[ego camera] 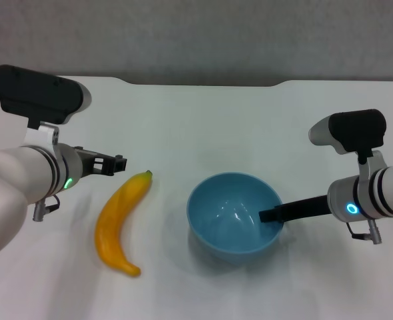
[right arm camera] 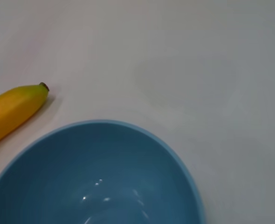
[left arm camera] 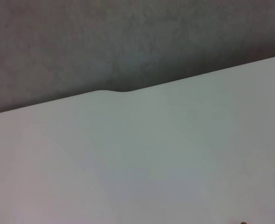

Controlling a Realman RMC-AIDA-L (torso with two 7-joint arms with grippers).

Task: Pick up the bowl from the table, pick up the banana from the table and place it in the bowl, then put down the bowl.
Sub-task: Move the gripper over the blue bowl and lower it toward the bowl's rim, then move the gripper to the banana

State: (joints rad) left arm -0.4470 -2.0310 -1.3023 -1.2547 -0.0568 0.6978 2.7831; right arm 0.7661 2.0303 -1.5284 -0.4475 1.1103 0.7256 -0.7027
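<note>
White counter [ego camera: 203,120] is carrying our empty bowl [ego camera: 233,223]; right gripper [ego camera: 271,216] jaws are straddling its right rim, left gripper [ego camera: 116,164] jaws unclear, near banana [ego camera: 120,223].

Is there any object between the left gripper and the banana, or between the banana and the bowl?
Nothing visible. The left gripper hovers just beside the stem end of the banana, and only bare table separates the banana from the bowl.

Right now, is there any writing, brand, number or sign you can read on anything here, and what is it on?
None: no readable text in any view.
The banana, the bowl and the table are all unmarked.
The left gripper and right gripper show only glowing lights on their wrists, no lettering.
</note>
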